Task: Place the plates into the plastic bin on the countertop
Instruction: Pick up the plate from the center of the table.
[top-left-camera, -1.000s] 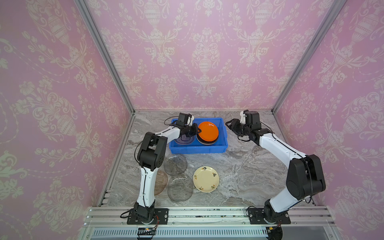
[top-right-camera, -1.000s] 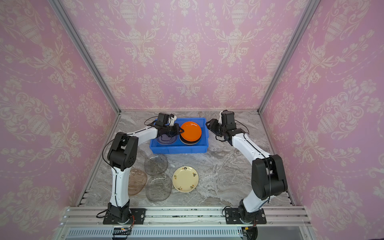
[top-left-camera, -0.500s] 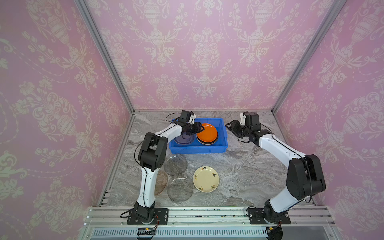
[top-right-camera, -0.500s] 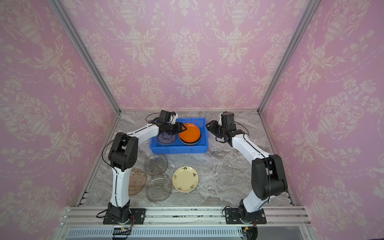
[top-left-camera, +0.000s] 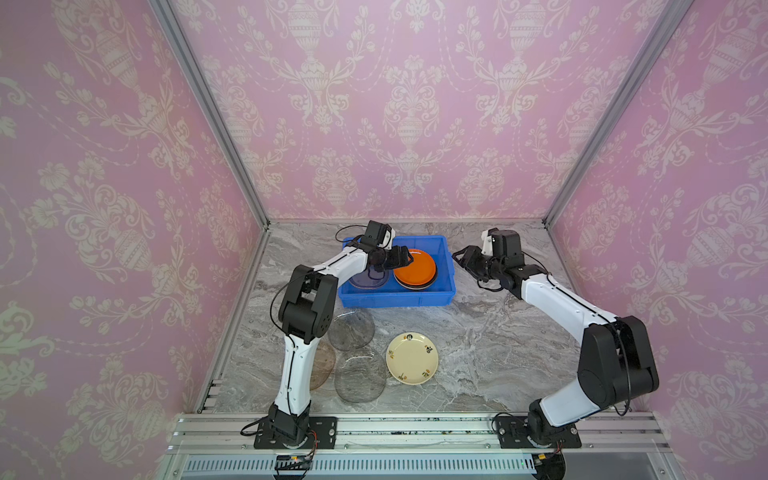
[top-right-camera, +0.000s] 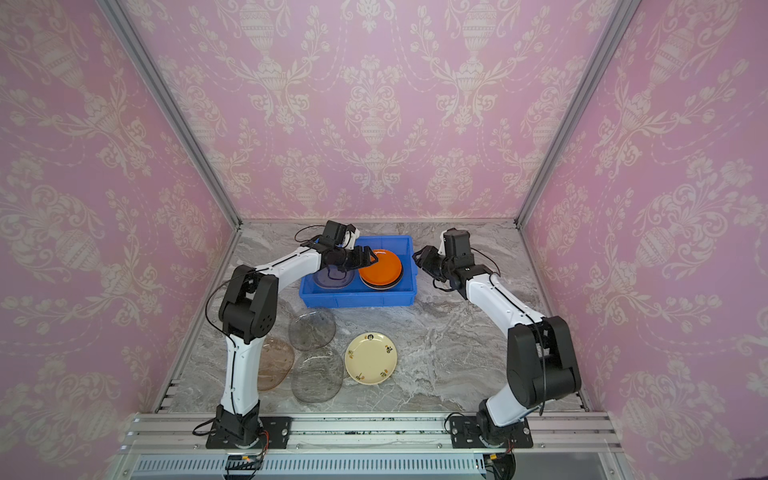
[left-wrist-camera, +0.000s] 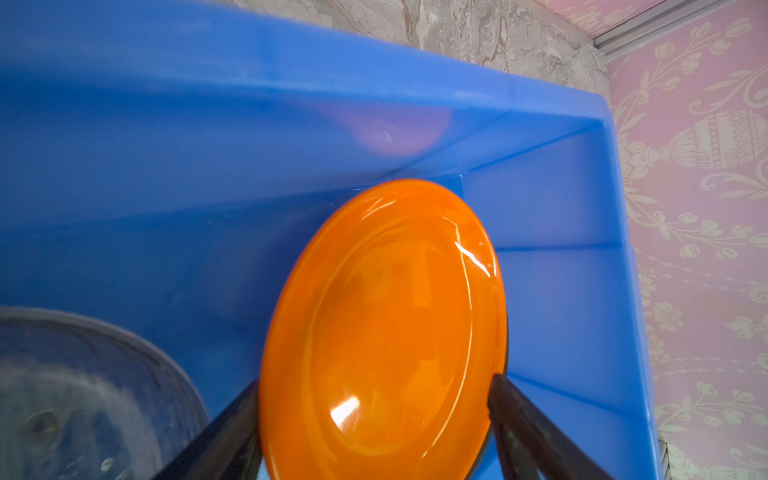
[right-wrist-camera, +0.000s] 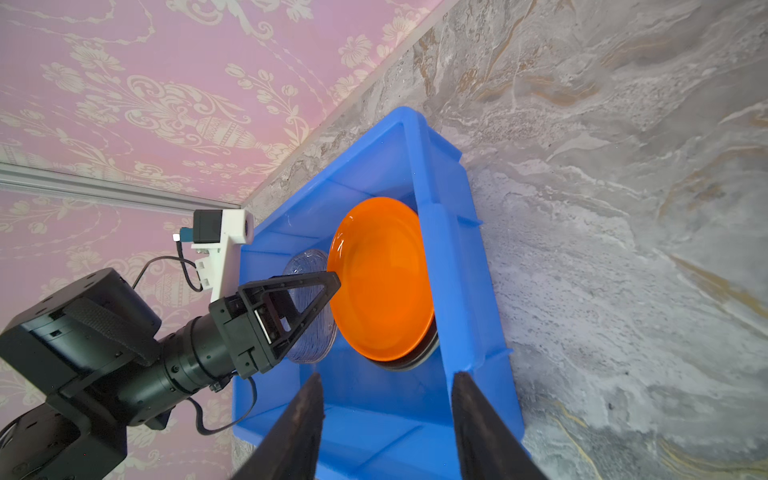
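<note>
Pink damask wallpaper (top-left-camera: 415, 104) encloses a grey marble-veined countertop (top-left-camera: 490, 332) in both top views. At the counter's 12 o'clock sits the plastic bin (top-left-camera: 419, 298). Inside it, an orange plate (top-left-camera: 415, 270) tops dark plates (top-left-camera: 419, 286) toward 3 o'clock, and a clear plate (top-left-camera: 365, 281) lies toward 9. The left gripper (top-left-camera: 406, 257) hovers where those two meet, jaws apart and empty. The right gripper (top-left-camera: 459, 255) hangs just outside the bin's 3 o'clock wall, jaws parted, holding nothing. Around 7 o'clock lie a grey glass plate (top-left-camera: 352, 330), a second grey glass plate (top-left-camera: 360, 376), an amber plate (top-left-camera: 326, 365) partly behind the left arm (top-left-camera: 299, 361), and a cream plate (top-left-camera: 412, 358).

From the left wrist, both fingers (left-wrist-camera: 224, 428) stand wide either side of the orange plate (left-wrist-camera: 386, 332), which rests flat in the bin (left-wrist-camera: 208, 145); whether they touch its rim I cannot tell.

From the right wrist, the spread fingers (right-wrist-camera: 303, 415) frame the bin's wall (right-wrist-camera: 457, 257), gripping nothing.
</note>
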